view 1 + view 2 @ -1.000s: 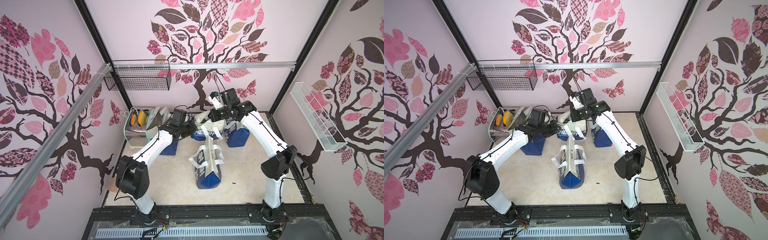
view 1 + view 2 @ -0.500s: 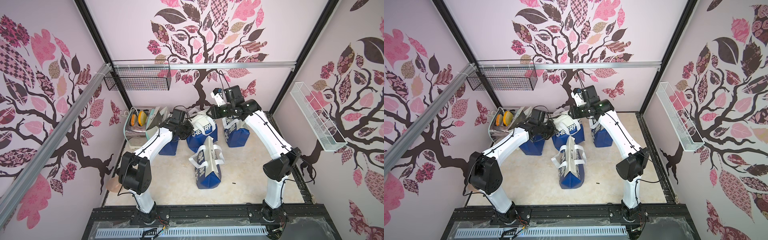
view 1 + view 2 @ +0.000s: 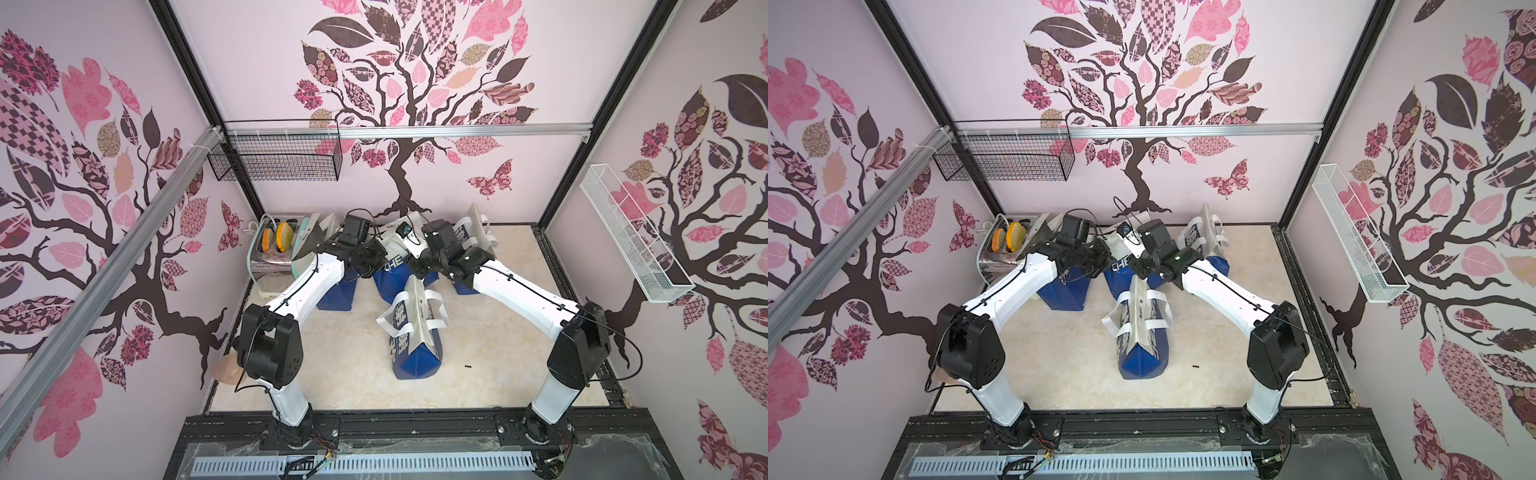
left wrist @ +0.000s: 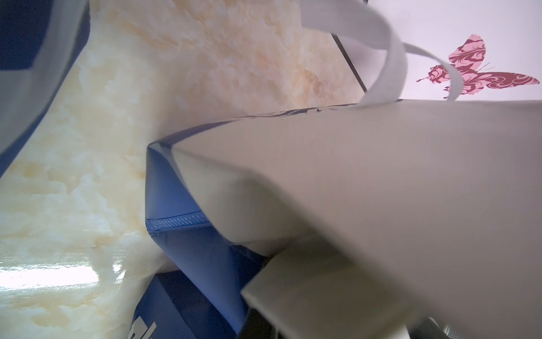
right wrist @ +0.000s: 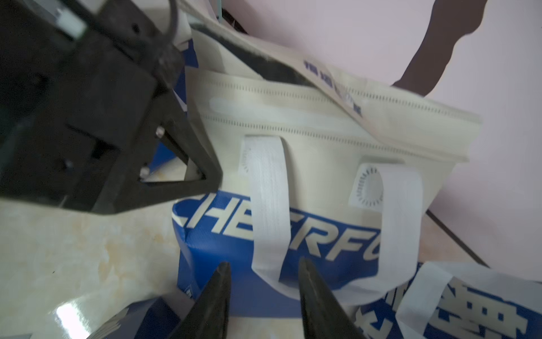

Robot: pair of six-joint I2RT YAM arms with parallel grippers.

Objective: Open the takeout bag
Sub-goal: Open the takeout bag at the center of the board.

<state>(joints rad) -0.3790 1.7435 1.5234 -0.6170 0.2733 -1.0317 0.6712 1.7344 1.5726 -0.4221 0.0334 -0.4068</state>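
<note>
We find our left gripper closed, pinching the cream upper edge of the takeout bag, which stands at centre frame in both top views, between our arms. Our right gripper is narrowly parted, gripping nothing, near the bag's white handle.
</note>
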